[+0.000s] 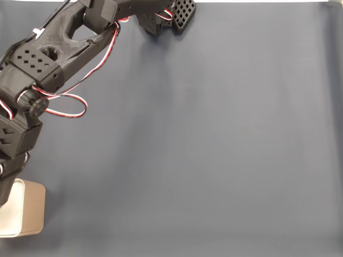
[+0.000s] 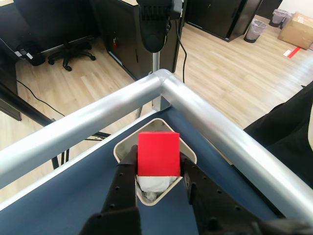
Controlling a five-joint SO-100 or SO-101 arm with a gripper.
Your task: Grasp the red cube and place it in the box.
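In the wrist view the red cube [image 2: 158,153] sits clamped between my gripper's [image 2: 157,165] two black fingers [image 2: 122,183], held upright just above the box [image 2: 190,153]. The box is tan with rounded corners and a white inside, and it stands in the table's corner. The cube hides most of its opening; something white and crumpled shows inside below the cube. In the fixed view the box [image 1: 28,211] is at the lower left edge, with my black arm [image 1: 32,80] reaching down over its left part. The cube is hidden there.
A dark blue cloth [image 1: 214,150] covers the table. Two aluminium rails [image 2: 98,122] meet at the corner right behind the box. Beyond them lie a wooden office floor, a chair [image 2: 73,54] and bins [image 2: 254,29].
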